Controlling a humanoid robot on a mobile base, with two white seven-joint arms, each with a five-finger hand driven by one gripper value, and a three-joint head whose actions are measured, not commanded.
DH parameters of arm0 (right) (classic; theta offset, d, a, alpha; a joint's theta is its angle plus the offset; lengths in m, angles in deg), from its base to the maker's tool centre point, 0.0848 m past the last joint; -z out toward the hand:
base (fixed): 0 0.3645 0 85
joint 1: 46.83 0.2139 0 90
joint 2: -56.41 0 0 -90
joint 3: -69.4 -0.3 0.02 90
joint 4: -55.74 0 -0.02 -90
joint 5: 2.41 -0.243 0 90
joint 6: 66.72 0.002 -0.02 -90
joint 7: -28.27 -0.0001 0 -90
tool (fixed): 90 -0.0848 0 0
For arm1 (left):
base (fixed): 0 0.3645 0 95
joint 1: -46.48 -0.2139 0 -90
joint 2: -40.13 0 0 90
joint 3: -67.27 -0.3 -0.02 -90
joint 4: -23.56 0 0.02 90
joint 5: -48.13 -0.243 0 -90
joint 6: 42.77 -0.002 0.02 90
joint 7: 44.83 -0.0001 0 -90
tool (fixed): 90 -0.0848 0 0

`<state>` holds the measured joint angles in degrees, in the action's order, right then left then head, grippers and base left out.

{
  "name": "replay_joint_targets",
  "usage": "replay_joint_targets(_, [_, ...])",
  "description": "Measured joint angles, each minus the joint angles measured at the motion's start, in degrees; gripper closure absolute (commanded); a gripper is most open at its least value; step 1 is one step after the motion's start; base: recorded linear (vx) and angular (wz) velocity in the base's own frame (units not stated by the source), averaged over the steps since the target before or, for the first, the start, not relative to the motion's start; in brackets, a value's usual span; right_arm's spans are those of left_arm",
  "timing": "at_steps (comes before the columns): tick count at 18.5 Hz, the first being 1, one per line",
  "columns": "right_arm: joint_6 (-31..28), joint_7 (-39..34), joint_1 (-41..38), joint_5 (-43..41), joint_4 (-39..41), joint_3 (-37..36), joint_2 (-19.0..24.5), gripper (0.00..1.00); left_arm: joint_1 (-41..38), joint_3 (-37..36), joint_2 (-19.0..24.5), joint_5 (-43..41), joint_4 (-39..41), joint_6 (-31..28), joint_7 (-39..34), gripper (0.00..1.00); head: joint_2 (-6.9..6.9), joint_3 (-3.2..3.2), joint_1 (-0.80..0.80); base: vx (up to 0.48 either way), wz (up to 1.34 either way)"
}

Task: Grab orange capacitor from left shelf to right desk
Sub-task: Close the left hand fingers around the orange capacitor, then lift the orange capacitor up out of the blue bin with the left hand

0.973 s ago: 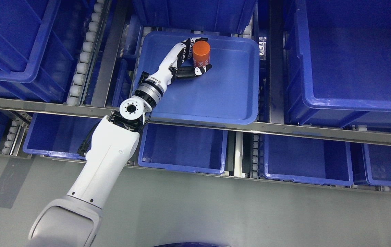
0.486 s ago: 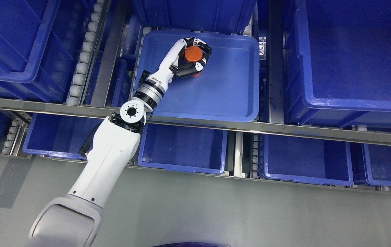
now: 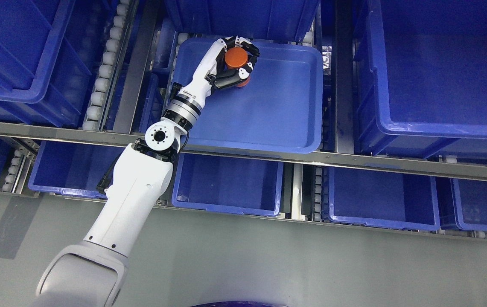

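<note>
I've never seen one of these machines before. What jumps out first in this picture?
The orange capacitor stands out, the only warm colour among all the blue, clasped in the fingers of the left hand over the far side of a shallow blue tray on the shelf. Next comes the long white arm, reaching up from the lower left. Deep blue bins fill the shelf around the tray.
</note>
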<state>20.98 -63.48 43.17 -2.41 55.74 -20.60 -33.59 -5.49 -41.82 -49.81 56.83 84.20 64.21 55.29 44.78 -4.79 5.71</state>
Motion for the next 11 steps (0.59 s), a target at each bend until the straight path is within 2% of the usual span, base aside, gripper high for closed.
replay_joint_targets(9, [0.0,0.0,0.0,0.0,0.0,0.0,0.0,0.0,-3.36,3.34,-0.03,1.43,12.98,0.39,0.52,0.99,0.0,0.0,0.0,0.0,0.0])
replay_joint_targets(11, [0.0,0.0,0.0,0.0,0.0,0.0,0.0,0.0,-4.56,3.99,-0.04,1.54,15.85,2.0,0.71,0.99,0.0,0.0,0.0,0.0,0.0])
